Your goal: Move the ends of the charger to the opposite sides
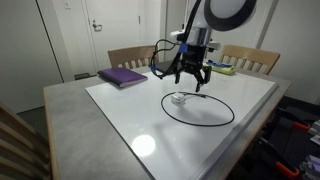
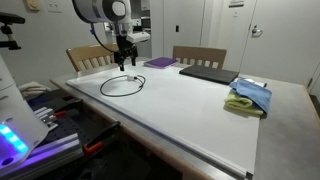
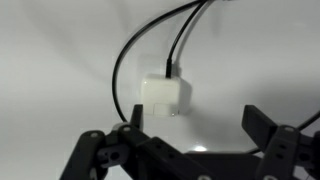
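The charger (image 1: 200,124) lies looped mid-frame on the white counter (image 1: 120,115). Its white plug (image 3: 163,95) lies flat below the gripper (image 1: 190,82), whose jaws hang spread, pinching nothing. Bare counter surrounds the loop. A purple book (image 1: 122,76) sits upper left, near the far edge.

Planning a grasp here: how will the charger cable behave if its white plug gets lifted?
The cable is probably floppy: it lies in a loose loop, so it should trail behind the plug. The plug looks small and boxy, so likely light and unlikely to roll, though its smooth sides could slip.
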